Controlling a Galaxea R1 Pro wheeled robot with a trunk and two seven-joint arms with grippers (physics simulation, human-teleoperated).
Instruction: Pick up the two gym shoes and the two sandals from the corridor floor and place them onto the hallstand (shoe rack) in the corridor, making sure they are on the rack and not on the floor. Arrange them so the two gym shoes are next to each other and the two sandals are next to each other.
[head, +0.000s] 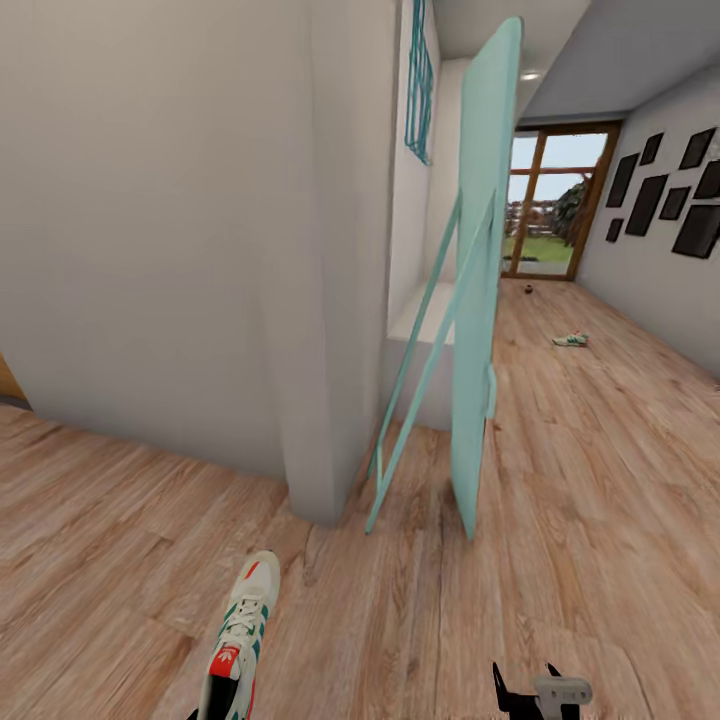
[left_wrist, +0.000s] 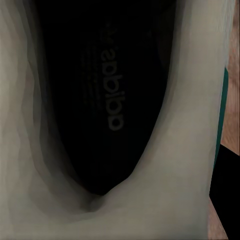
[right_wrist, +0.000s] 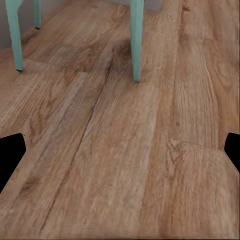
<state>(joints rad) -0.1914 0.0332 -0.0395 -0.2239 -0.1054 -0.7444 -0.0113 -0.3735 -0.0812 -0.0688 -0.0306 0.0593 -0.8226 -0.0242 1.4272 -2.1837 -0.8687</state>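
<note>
Hovering gym shoe (head: 238, 640), right fingers (head: 527, 685) apart

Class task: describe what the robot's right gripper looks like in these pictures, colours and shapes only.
In the head view, the right gripper has two black pointed fingers rising from a pale grey, rounded body. In the right wrist view, its fingertips show as plain black wedges without visible markings or cables.

Black fingers (head: 500, 685) (pointed tips) flank a pale-grey block.
</note>
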